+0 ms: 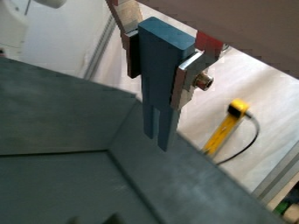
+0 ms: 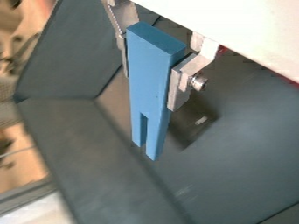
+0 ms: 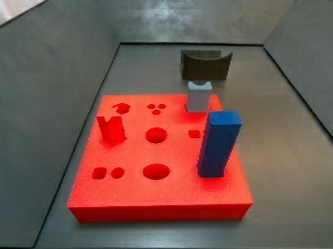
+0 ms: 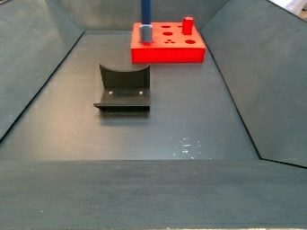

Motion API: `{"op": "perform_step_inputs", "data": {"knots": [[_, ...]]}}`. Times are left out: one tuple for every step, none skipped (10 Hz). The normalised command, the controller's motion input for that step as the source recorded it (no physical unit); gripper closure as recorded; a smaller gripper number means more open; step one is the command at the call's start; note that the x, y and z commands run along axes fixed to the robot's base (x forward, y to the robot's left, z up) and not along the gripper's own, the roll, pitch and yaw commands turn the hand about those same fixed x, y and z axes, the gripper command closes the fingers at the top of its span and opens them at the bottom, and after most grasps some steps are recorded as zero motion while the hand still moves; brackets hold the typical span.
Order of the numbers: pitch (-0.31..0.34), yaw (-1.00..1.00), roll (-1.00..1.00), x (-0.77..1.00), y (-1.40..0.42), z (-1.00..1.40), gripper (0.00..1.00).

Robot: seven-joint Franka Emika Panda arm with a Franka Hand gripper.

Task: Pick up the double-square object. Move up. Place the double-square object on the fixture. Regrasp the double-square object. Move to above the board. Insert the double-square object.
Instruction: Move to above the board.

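Note:
In both wrist views my gripper [image 1: 158, 72] [image 2: 152, 74] is shut on the double-square object [image 1: 158, 92] [image 2: 149, 96], a slim slate-blue bar with a slit in its free end. The silver fingers [image 1: 187, 77] [image 2: 180, 80] clamp its upper part on both sides. The bar hangs free over the grey bin. Neither the gripper nor the bar shows in the side views. The fixture [image 3: 204, 65] [image 4: 122, 87], a dark notched block, stands bare on the bin floor. The red board [image 3: 143, 193] [image 4: 168, 56] lies beyond it.
On the board stand a tall bright-blue block [image 3: 219, 144] [image 4: 144, 9], a short pale grey peg [image 3: 200, 97] [image 4: 145, 34] and a red piece [image 3: 111, 128] [image 4: 188, 24]. Sloping grey bin walls [image 4: 36, 81] ring the floor. A yellow device with a black cable [image 1: 228, 127] lies outside the bin.

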Motion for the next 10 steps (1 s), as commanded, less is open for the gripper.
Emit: {"op": "perform_step_inputs", "data": {"knots": [[-0.116, -0.21, -1.0, -0.6, -1.0, 0.05, 1.0], [-0.108, -0.22, -1.0, -0.6, -1.0, 0.05, 1.0], [-0.094, -0.23, -1.0, -0.62, -1.0, 0.05, 1.0], [-0.08, -0.24, -1.0, -0.63, -1.0, 0.06, 1.0], [-0.078, -0.24, -1.0, -0.66, -1.0, 0.06, 1.0], [-0.074, -0.24, -1.0, -0.69, -1.0, 0.05, 1.0], [-0.059, -0.23, -1.0, -0.4, -0.52, 0.03, 1.0], [-0.051, -0.23, -1.0, -0.29, -0.36, 0.02, 1.0], [-0.024, -0.16, -0.8, -0.16, -0.15, 0.0, 1.0], [-0.019, -0.1, -0.59, -0.1, -0.09, 0.01, 1.0]]}}
